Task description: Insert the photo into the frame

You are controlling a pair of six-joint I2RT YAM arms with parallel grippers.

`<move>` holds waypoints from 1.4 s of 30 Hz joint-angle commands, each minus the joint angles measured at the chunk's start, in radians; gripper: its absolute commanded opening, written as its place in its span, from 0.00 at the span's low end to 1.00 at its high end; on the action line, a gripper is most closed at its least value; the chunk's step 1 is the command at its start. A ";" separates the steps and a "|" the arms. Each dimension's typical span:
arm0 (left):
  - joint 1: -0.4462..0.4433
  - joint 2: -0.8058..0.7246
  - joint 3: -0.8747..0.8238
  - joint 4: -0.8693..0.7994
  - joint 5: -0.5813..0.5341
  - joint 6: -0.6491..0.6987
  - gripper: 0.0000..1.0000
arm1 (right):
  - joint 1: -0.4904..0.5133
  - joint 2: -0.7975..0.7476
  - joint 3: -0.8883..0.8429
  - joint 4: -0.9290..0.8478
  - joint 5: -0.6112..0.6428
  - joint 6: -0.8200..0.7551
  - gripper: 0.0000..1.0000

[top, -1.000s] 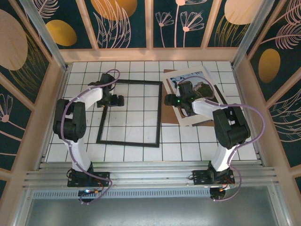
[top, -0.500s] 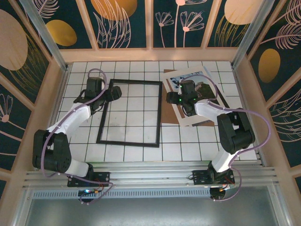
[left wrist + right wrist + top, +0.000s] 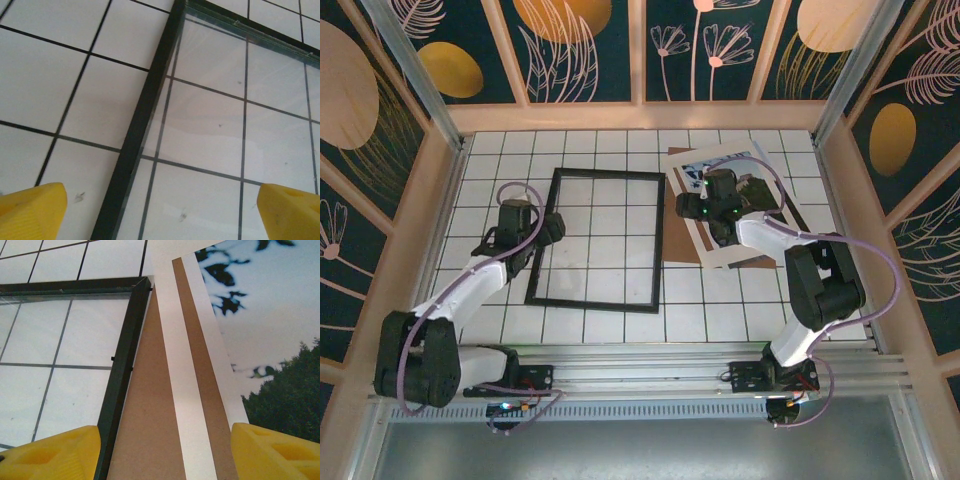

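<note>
The black frame (image 3: 595, 240) lies flat on the tiled table, left of centre. My left gripper (image 3: 556, 228) hovers open above its left rail (image 3: 140, 130), yellow fingertips (image 3: 30, 207) wide apart and holding nothing. The photo (image 3: 722, 248) lies askew at the right on a brown backing board (image 3: 675, 245), partly hidden by my right arm. My right gripper (image 3: 683, 208) is open above the board's left part. Under it I see the board (image 3: 145, 430), the frame's right rail (image 3: 120, 375) and the photo (image 3: 260, 330) with sky and dark trees. Nothing sits between its fingertips (image 3: 275, 452).
A narrow white strip (image 3: 175, 370) runs along the board between the frame and the photo's border. The board's left edge touches the frame's right rail. Wooden walls (image 3: 640, 115) enclose the table on three sides. White tiles (image 3: 600, 325) stretch in front of the frame.
The left arm has swung back toward the near left. Its gripper slid from the frame's top left corner down along the left rail. The right gripper has barely moved.
</note>
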 commanded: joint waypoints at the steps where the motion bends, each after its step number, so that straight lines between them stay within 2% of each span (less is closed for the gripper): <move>1: 0.000 -0.043 -0.025 -0.109 -0.038 -0.022 0.97 | 0.012 -0.013 0.043 -0.016 0.031 -0.026 0.70; 6: 0.000 -0.079 -0.013 -0.231 -0.019 -0.071 0.96 | 0.023 -0.020 0.052 -0.041 0.060 -0.038 0.70; 13: 0.001 -0.187 -0.066 -0.298 0.010 -0.097 0.96 | 0.006 -0.016 0.048 -0.045 0.117 -0.059 0.70; 17: 0.001 -0.209 -0.095 -0.252 0.122 -0.108 0.96 | -0.021 0.002 0.058 -0.045 0.117 -0.066 0.71; 20: -0.014 -0.202 -0.104 -0.240 0.159 -0.111 0.95 | -0.054 0.035 0.076 -0.058 0.122 -0.068 0.71; 30: -0.016 -0.149 -0.185 -0.022 0.125 -0.135 0.96 | -0.215 0.166 0.149 -0.147 0.093 -0.044 0.71; 33: -0.017 -0.165 -0.151 -0.006 0.119 -0.109 0.96 | -0.207 0.187 0.153 -0.170 0.043 -0.036 0.71; 36: -0.016 -0.161 -0.122 0.051 0.165 -0.084 0.96 | -0.192 0.175 0.115 -0.165 -0.044 -0.011 0.70; 42: -0.030 -0.003 -0.014 0.182 0.356 -0.120 0.93 | -0.152 0.122 0.074 -0.191 -0.003 0.010 0.69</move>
